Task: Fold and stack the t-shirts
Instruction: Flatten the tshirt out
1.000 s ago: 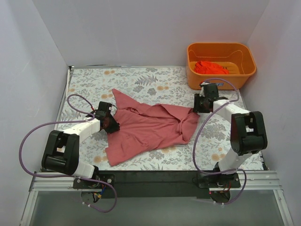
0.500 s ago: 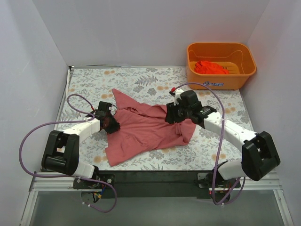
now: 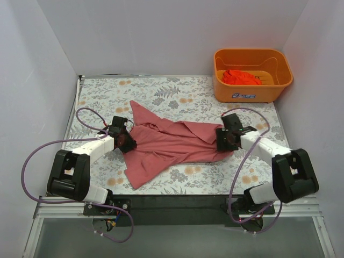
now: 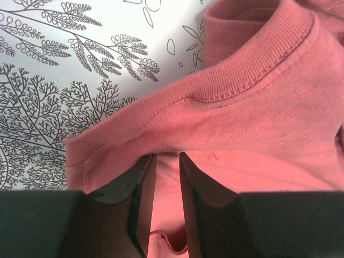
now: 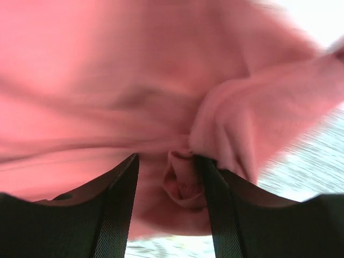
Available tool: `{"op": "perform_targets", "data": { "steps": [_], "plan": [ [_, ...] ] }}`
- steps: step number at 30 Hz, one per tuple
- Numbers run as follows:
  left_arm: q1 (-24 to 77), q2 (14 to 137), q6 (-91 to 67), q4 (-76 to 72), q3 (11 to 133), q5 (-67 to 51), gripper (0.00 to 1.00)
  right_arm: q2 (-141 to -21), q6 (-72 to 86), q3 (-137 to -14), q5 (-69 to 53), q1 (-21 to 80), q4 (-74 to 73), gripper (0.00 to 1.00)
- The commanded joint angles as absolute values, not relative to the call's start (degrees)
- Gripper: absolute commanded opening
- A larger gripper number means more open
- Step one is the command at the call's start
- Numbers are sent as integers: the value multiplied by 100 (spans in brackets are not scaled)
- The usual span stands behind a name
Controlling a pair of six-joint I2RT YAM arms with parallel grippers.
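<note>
A dusty pink-red t-shirt lies stretched across the flowered table between my two grippers. My left gripper sits at its left end, just behind the ribbed collar. In the left wrist view its jaws stand a narrow slit apart with pink cloth showing in the gap. My right gripper is at the shirt's right end. Its jaws stand wide apart over the cloth, and a rolled fold lies against the right finger. A brighter orange-red t-shirt lies crumpled in the basket.
The orange plastic basket stands at the back right corner. White walls close in the table on the left, back and right. Bare flowered tablecloth shows behind the shirt and along the front edge.
The right arm swung in to the shirt's middle, then moved back to the right. The shirt is now drawn out longer and narrower toward the right. The left gripper stayed in place.
</note>
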State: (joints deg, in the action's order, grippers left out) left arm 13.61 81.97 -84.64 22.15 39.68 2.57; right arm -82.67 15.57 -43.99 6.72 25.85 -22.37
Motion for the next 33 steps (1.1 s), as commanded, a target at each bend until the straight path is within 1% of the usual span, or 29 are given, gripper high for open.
{"op": "perform_targets", "data": {
  "steps": [1,4,6,7,8,10,12,14,15,16,17,20,24,26,30,33],
  "plan": [
    [1292,8086,-8376,2566,3779,659,24,-7569,1661,-4079,1503,1131,-2716,57],
    [1292,8103,-8385,2549,3788,607,24,-7225,1661,-4113,1845,283,-2725,58],
    [1283,8104,-8385,2549,3788,572,24,-7102,1696,-4140,1584,-252,-2716,58],
    [1283,8104,-8393,2540,3788,571,24,-7049,1783,-4131,1373,-681,-2690,58],
    [1283,8086,-8394,2540,3797,563,24,-6901,1802,-4096,1093,-781,-2655,58],
    [1283,8042,-8385,2540,3779,562,24,-6716,1723,-4008,793,-774,-2488,58],
    [1283,7989,-8367,2531,3779,554,26,-6408,1574,-3842,-146,-634,-2295,58],
    [1283,7989,-8350,2531,3805,562,28,-6267,1538,-3823,-761,-195,-2092,58],
    [1283,7989,-8350,2540,3806,562,29,-6267,1529,-3832,-860,-11,-2040,58],
    [1283,7998,-8350,2531,3814,571,29,-6301,1503,-3841,-992,452,-1917,58],
    [1283,7998,-8350,2540,3814,563,30,-6450,1512,-3841,-1211,640,-1855,58],
    [1283,8059,-8367,2566,3841,597,30,-6906,1696,-3788,-1371,1185,-1409,54],
    [1178,8121,-8315,2602,3955,650,30,-7619,1740,-4139,-1441,1687,-959,40],
    [1003,8304,-8262,2602,4086,589,30,-8144,1670,-4480,-1398,1898,-801,40],
    [800,8884,-8139,2558,4481,501,31,-9366,1574,-5062,-1161,1899,-528,39],
    [660,9586,-7981,2514,5130,615,34,-10254,1363,-5991,-994,1899,-422,39]
  ]
}}
